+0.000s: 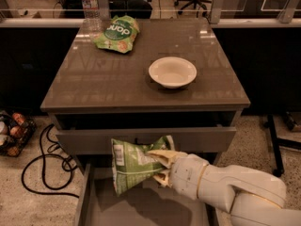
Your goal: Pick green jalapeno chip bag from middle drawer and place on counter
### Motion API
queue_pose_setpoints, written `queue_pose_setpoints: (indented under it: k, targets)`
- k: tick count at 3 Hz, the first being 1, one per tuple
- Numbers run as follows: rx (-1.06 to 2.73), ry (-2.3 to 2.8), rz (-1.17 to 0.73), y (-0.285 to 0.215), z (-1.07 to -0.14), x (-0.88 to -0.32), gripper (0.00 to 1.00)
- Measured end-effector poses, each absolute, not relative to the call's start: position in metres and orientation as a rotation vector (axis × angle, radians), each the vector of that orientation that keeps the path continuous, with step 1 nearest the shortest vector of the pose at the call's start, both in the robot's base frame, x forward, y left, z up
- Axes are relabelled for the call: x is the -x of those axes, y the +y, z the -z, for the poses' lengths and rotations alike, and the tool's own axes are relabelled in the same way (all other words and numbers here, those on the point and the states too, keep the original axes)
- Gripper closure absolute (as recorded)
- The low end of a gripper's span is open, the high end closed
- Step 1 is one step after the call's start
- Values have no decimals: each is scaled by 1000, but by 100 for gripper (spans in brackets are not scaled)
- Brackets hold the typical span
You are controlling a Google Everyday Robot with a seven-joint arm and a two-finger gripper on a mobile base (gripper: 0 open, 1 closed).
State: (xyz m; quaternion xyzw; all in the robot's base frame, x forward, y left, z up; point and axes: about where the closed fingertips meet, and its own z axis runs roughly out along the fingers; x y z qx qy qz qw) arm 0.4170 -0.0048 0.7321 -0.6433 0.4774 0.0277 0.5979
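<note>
My gripper [159,165] is shut on the green jalapeno chip bag [134,163], a crinkled green foil bag with a white label panel. It holds the bag in the air above the open middle drawer [141,208], in front of the closed upper drawer front. My white arm [225,189] comes in from the lower right. The counter [117,76], a glossy grey-brown top, lies above and behind the bag.
On the counter stand a white bowl [172,71], a brighter green bag with white lettering [116,33] and a clear water bottle [89,6] at the back left. Black cables [47,161] and a basket [11,133] lie on the floor at left.
</note>
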Motion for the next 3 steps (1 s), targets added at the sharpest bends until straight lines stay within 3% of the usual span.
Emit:
queue_pose_setpoints:
  k: [3]
  targets:
    - [1606,1123,36,-2,-791,-439,100]
